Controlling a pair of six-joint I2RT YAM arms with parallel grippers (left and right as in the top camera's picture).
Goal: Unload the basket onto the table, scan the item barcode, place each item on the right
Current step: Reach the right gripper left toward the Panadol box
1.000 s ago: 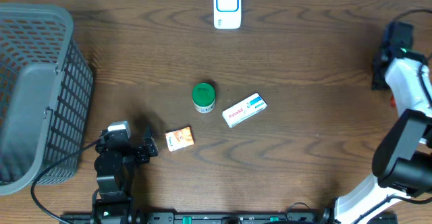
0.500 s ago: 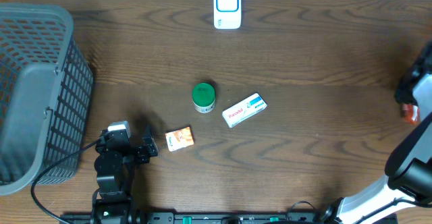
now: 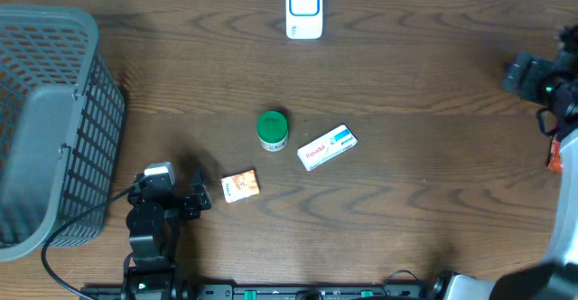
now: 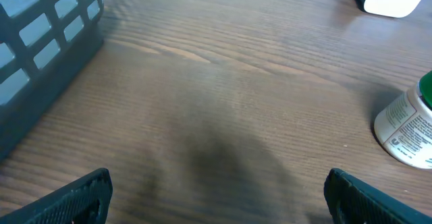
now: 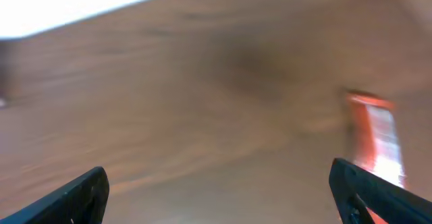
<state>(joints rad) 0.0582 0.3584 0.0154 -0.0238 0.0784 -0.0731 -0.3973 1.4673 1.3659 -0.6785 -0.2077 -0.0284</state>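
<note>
A green-capped bottle (image 3: 273, 130), a white pill box (image 3: 327, 146) and a small orange box (image 3: 240, 186) lie in the middle of the wooden table. The white and blue scanner (image 3: 304, 8) stands at the far edge. My left gripper (image 3: 172, 192) rests open near the front left, just left of the orange box. In the left wrist view, the left gripper (image 4: 218, 197) holds nothing, with the bottle (image 4: 408, 126) ahead to its right. My right gripper (image 3: 540, 74) is open at the far right, away from the items in the middle. The blurred right wrist view shows the right gripper (image 5: 219, 193) empty above the wood.
A large grey mesh basket (image 3: 50, 119) fills the left side and shows in the left wrist view as the basket (image 4: 40, 48). An orange-red thing (image 3: 555, 155) sits at the right edge beside my right arm and appears blurred in the right wrist view (image 5: 374, 140).
My right arm has swung about at the right edge and its gripper has gone from shut to open. The left arm and the items in the middle have not moved.
</note>
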